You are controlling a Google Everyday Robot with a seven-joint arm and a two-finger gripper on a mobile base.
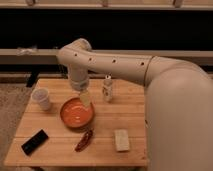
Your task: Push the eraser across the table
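- Black, flat, rectangular eraser (35, 141) lies at the near-left corner of the worktop (125, 112). It rests on its broad face, skewed to the edge and well apart from everything else.
- The worktop is light butcher-block planking. It looks smooth, so the block should slide, though a rubbery or felt face might drag; that is a guess only.
- Handling estimate: light, stiff, not fragile. The profile is low, so a push set too high would ride over it.
- Best contact is low on one long side, near its middle. Off-centre contact would likely spin it rather than carry it.
- No lift is needed; a side-on shove with the jaws should do.
- Gripper (85, 98) hangs over the far rim of the orange bowl (64, 116), well apart from the eraser. The jaws stand wide with nothing in them.
- Possible obstacles along the near edge are the dark red chili-shaped thing (84, 140) right of the eraser and the pale beige block (121, 140) further right.
- A white cup (41, 98) sits far left, and a small bottle-like item (107, 90) stands behind the bowl.
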